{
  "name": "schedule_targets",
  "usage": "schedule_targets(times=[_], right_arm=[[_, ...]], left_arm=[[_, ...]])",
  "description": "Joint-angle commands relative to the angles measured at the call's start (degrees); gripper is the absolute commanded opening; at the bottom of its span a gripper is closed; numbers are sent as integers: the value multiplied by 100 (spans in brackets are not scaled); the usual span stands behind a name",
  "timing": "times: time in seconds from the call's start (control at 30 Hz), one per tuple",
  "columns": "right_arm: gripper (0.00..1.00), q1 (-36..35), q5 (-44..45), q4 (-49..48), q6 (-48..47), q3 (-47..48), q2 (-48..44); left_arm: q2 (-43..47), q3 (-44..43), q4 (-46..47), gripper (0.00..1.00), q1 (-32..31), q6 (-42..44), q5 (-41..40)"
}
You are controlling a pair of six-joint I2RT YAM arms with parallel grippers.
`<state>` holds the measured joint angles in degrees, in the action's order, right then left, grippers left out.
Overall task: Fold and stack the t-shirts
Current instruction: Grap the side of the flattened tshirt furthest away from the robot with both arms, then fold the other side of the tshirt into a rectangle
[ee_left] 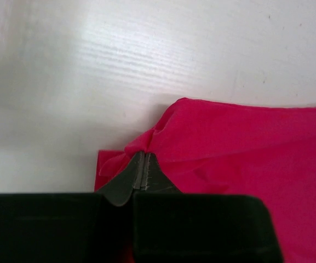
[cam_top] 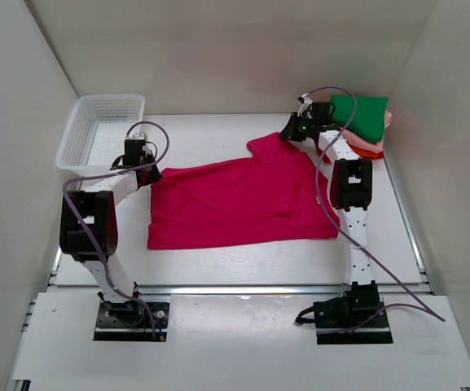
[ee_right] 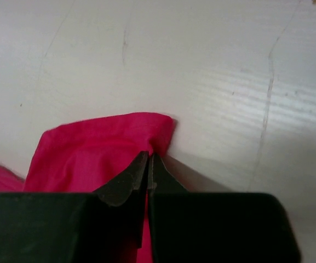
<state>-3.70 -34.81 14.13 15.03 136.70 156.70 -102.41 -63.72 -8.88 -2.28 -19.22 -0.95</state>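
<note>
A magenta-pink t-shirt [cam_top: 243, 199] lies spread across the middle of the table. My left gripper [cam_top: 147, 173] is shut on its left upper corner; in the left wrist view [ee_left: 144, 155] the cloth [ee_left: 245, 159] bunches at the fingertips. At the shirt's far right corner, my right gripper [cam_top: 286, 135] is shut on a sleeve; the right wrist view [ee_right: 149, 157] shows the pink fabric [ee_right: 92, 150] pinched between the closed jaws. A stack of folded t-shirts sits at the far right, a green one [cam_top: 360, 116] on top, with light pink [cam_top: 388, 119] and orange-red [cam_top: 371, 151] edges showing below.
A white mesh basket [cam_top: 100, 130] stands at the far left corner. White walls close the table on three sides. Purple cables [cam_top: 344, 114] loop from both arms. A metal rail [cam_top: 243, 287] runs along the near edge of the table.
</note>
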Motion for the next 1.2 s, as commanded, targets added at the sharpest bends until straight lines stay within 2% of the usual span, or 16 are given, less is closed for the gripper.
schedule_targets(times=[0.0, 0.13, 0.23, 0.3, 0.37, 0.5, 0.73, 0.83, 0.97, 1.17], right_arm=[[0, 54, 123, -279, -597, -599, -1220], [0, 203, 115, -51, -834, -987, -1957], [0, 300, -35, 55, -1019, -1715, -2607], [0, 274, 70, -199, -1247, -2793, -3318], [0, 195, 419, -384, -1432, -3323, -3776], [0, 353, -393, -103, -1039, -3754, -4287], [0, 318, -351, -823, -941, -6441, -5921], [0, 362, -282, -938, -966, -7217, -6511], [0, 353, -228, -824, -1072, -7833, -7214], [0, 766, -228, -710, -1089, -8387, -8005]], left_arm=[[757, 325, 281, 0, 114, -20, -72], [810, 334, 195, 0, 228, -64, 60], [775, 308, 203, 0, 228, -99, 182], [792, 360, 229, 0, 211, -204, 367], [898, 465, 264, 0, 211, -230, 437], [1065, 589, 212, 0, 211, -292, 613], [1574, 1027, 10, 0, 70, -240, 859], [1821, 1274, -87, 0, 97, -284, 860], [2304, 1582, -306, 0, 167, -266, 860], [2831, 2170, -579, 0, 88, -249, 781]])
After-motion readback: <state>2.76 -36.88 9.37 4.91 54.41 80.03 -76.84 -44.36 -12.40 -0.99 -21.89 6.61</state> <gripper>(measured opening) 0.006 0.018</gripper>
